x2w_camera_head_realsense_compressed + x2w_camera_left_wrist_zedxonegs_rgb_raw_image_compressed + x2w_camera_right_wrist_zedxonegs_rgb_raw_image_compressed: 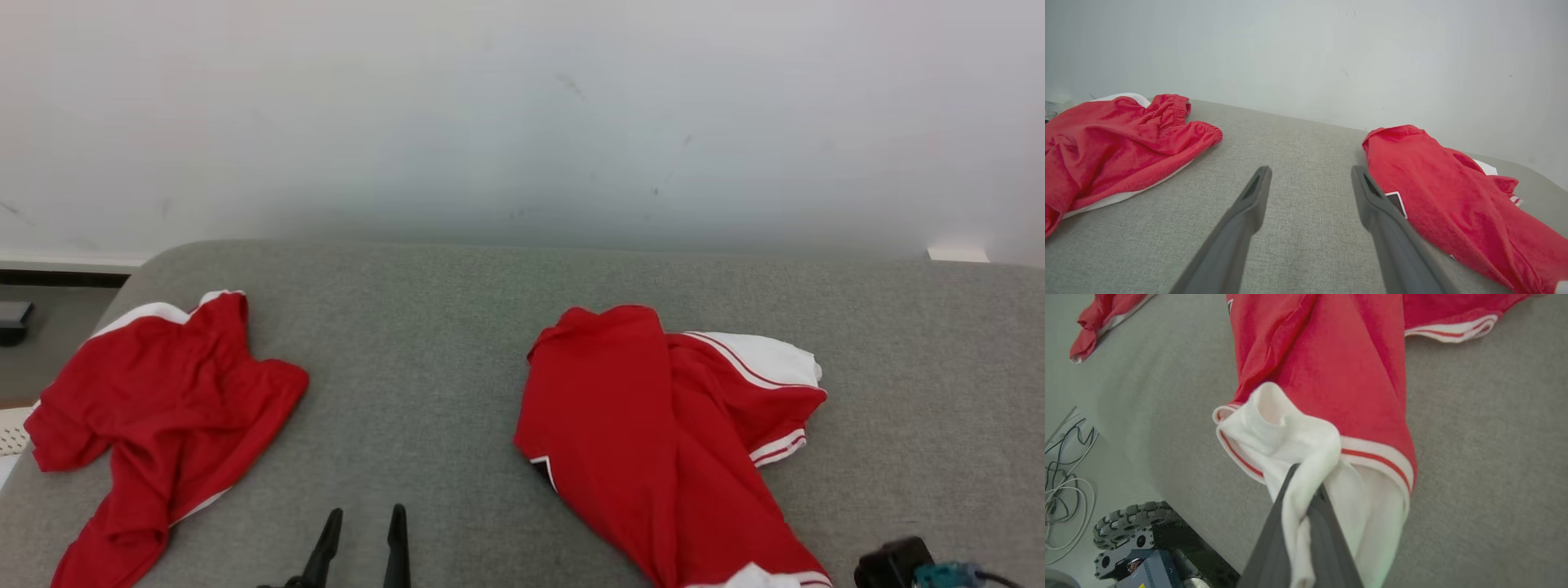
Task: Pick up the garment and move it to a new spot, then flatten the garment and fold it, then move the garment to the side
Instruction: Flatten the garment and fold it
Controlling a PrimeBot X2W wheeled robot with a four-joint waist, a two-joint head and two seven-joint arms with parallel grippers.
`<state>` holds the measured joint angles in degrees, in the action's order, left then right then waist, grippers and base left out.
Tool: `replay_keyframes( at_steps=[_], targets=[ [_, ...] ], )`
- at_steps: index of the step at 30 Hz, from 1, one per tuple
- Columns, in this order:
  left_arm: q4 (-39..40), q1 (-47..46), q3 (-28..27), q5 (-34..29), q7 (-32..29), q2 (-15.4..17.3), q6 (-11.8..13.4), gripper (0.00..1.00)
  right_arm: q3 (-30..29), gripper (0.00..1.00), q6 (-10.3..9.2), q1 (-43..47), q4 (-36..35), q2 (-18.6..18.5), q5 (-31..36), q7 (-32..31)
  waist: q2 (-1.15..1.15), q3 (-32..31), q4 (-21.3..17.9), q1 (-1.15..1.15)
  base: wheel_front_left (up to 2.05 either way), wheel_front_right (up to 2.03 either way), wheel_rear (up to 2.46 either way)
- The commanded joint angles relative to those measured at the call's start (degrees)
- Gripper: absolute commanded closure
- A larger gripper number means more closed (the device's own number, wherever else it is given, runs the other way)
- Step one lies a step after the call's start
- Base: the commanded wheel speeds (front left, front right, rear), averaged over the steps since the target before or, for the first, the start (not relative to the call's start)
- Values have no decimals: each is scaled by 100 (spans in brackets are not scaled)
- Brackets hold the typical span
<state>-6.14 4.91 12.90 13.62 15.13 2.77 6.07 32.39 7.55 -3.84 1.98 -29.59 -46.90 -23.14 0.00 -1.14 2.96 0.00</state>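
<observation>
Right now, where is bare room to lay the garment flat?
Widest free patch: grey surface between the left red garment and the held red garment, ahead of the open left gripper. Another strip runs behind both, by the wall. Crowded where the right gripper pinches the hem.

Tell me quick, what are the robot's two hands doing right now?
Left gripper: open, holding nothing.
Right gripper: shut on the white hem of the red garment on the robot's right.
</observation>
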Motion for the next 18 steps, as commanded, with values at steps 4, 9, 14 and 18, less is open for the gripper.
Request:
replay_keyframes(
  at_steps=[4, 9, 14, 18],
  targets=[
    [-27, -34, -3, -85, 3, 21, -18, 0, -12, 100, -12, 356, 291, -85, 130, -6, 0, 23, -80, 0, 0, 0, 0],
    [-58, -41, 13, -84, 3, 21, -31, 0, -107, 45, -12, 403, 836, -39, 573, 193, 0, 26, -133, 0, 0, 0, 0],
    [-69, -24, 38, -85, 3, 21, -33, 0, -236, 0, -12, 321, 1127, 0, 910, 500, 0, 0, -117, 0, 0, 0, 0],
    [-75, 29, 2, -45, 3, 21, 6, 0, -471, 0, -12, 464, 1020, -48, 836, 777, 0, -40, -80, 0, 0, 0, 0]
  ],
)
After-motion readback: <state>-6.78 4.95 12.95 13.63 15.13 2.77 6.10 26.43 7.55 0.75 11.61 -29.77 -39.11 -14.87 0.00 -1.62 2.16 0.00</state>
